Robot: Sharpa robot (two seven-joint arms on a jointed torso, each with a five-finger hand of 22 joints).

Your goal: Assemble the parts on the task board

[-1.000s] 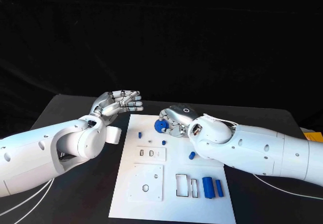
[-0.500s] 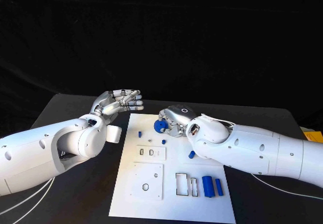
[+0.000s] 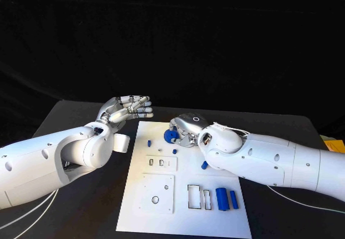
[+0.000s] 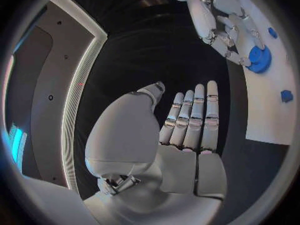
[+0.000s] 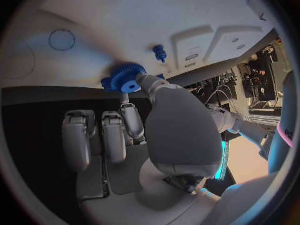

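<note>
Right hand: the right hand (image 3: 188, 130) pinches a blue gear (image 3: 172, 134) between its fingertips over the far end of the task board (image 3: 184, 219), probably to bring it down onto a seat there.
Gear: toothed, with a round hub (image 5: 125, 78); whether it touches the board I cannot tell.
Left hand: the left hand (image 3: 126, 110) hangs just off the board's far left corner, fingers straight and together, holding nothing; likely parked clear of the work.
Loose parts: two blue cylinders (image 3: 226, 198) lie near the board's near right edge beside rectangular slots (image 3: 198, 197), seemingly waiting their turn.
Small pegs: blue pegs (image 3: 149, 143) sit by the far left edge.
</note>
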